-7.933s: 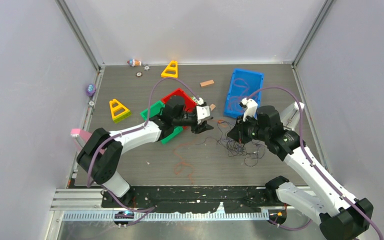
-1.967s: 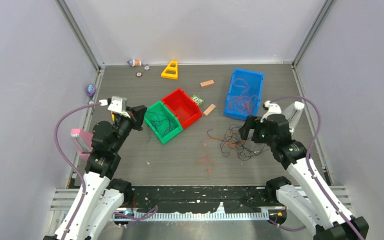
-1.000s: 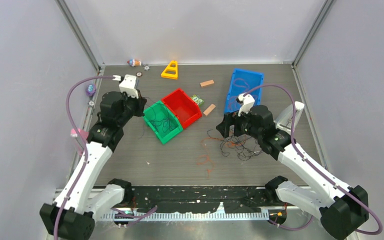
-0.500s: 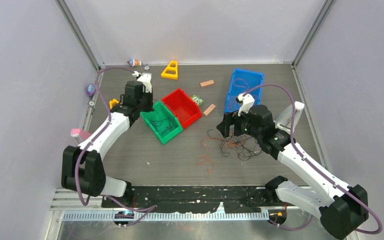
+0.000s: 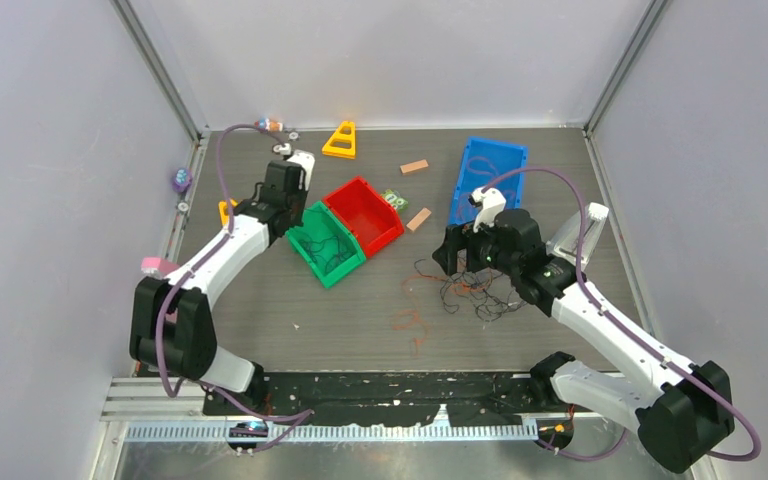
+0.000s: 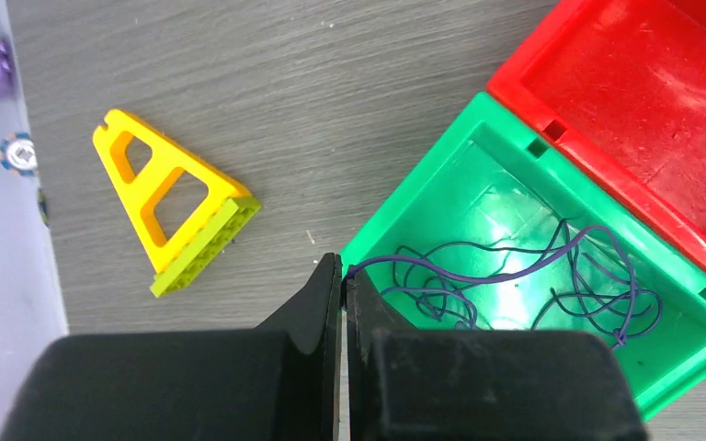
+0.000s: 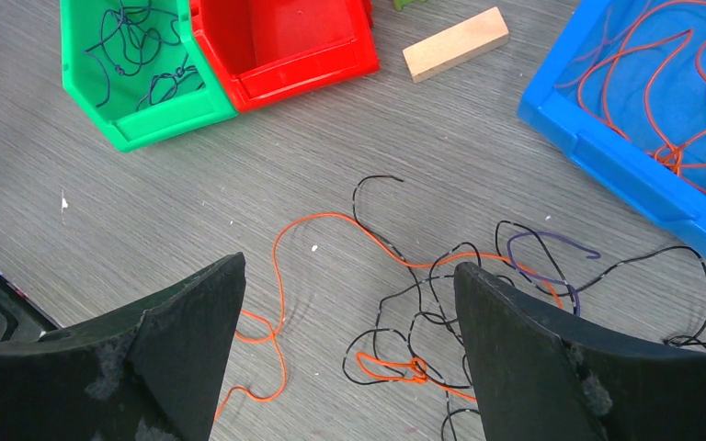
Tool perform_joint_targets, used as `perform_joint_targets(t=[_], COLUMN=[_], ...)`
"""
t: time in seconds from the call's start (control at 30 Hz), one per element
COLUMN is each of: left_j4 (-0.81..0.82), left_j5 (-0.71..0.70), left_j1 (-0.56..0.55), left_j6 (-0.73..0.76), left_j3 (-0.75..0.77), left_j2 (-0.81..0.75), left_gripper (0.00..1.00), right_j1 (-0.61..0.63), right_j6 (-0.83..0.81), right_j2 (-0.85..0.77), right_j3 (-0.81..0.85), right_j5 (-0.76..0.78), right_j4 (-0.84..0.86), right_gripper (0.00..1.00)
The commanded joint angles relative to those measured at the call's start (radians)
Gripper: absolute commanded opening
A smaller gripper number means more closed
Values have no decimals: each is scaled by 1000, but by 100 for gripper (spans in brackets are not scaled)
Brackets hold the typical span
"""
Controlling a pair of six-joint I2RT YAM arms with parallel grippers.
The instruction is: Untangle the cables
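Purple thin cable (image 6: 515,274), newly carried to green plastic bin (image 6: 423,173), left fingers (image 6: 317,308) clamped on it; right fingers (image 7: 184,322) apart over tangled black and orange cables (image 7: 423,317), still unsorted.

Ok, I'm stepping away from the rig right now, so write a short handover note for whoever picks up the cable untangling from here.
Left end effector: shut on the end of a purple cable that trails into the green bin.
Right end effector: open, holding nothing, above the tangle on the table.
Done: dark cables in the green bin, orange cables in the blue bin.
Left: drop the purple cable into the green bin, then separate the black, orange and purple tangle and the loose orange cable beside it.
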Motion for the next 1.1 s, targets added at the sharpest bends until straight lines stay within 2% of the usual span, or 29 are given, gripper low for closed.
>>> perform_joint_targets(t=[0.0, 0.1, 0.2, 0.33, 0.43, 0.47, 0.57, 0.7, 0.77, 0.8, 0.83, 0.9, 1.03, 1.07], left_j4=[-72, -95, -127, -196, -204, -195, -175, -131, -108, -98, -86, -70, -16, 24], left_j5=[-117, -116, -79, -96, -82, -76, -52, -15, 15, 33, 48, 79, 144, 173], left_j1=[-80, -115, -119, -116, -113, -111, -111, -111, -111, -112, -114, -116, -116, -116], left_j6=[95, 106, 101, 95, 76, 69, 55, 31, 22, 19, 15, 7, -30, -43], left_j3=[100, 125, 150, 212, 224, 222, 210, 168, 147, 137, 126, 103, 15, -18], left_j2=[71, 132, 196, 290, 296, 283, 231, 99, 30, -7, -34, -96, -220, -255], left_gripper=[0, 0, 0, 0, 1, 6, 32, 49, 53, 57, 66, 74, 99, 99], right_j1=[4, 4, 5, 3, 4, 3, 1, -16, -34, -50, -58, -76, -94, -98], right_j6=[-2, -2, 1, 7, 11, 10, 16, 52, 85, 104, 110, 130, 155, 158], right_j2=[2, 2, 6, -2, -17, -19, -6, 28, 38, 43, 44, 43, 32, 34], right_j3=[17, 16, 12, -1, -10, -11, -10, 3, 14, 19, 25, 24, -12, -28], right_j5=[-3, 3, 14, 32, 45, 53, 95, 171, 218, 227, 239, 244, 230, 223], right_j4=[43, 34, 20, 4, 0, -2, -34, -104, -148, -184, -200, -239, -255, -240], right_gripper=[89, 89, 89, 89, 89, 89, 89, 90, 90, 90, 90, 90, 84, 83])
